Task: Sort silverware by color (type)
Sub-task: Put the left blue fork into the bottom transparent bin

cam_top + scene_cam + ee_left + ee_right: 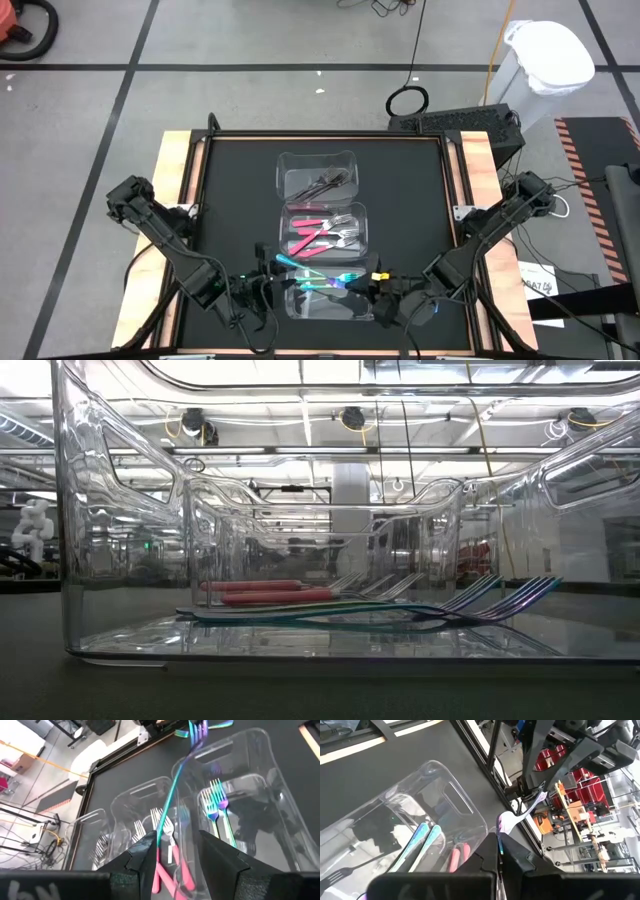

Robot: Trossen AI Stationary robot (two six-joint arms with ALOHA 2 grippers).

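Observation:
Three clear containers stand in a row from far to near. The far container holds dark grey forks, the middle container pink forks, and the near container teal forks. One teal fork hangs above the near container, between my two grippers. My right gripper is shut on its tine end. My left gripper is open at its handle end, fingers apart. My right gripper pinches the teal fork's tine end between its two shut fingers. The fingers come from the table's right, slanting a little down, and lie along the fork. The fork sticks out past the fingertips toward my left gripper, clear of the container. My left gripper has the fork's handle end at the inner edge of one finger, with the other finger apart from it. Whether that finger touches the handle I cannot tell.
Pale wooden strips border the black table top on the left and right. A dark box sits at the far right corner, with a white bin on the floor beyond. Bare table lies on both sides of the container row.

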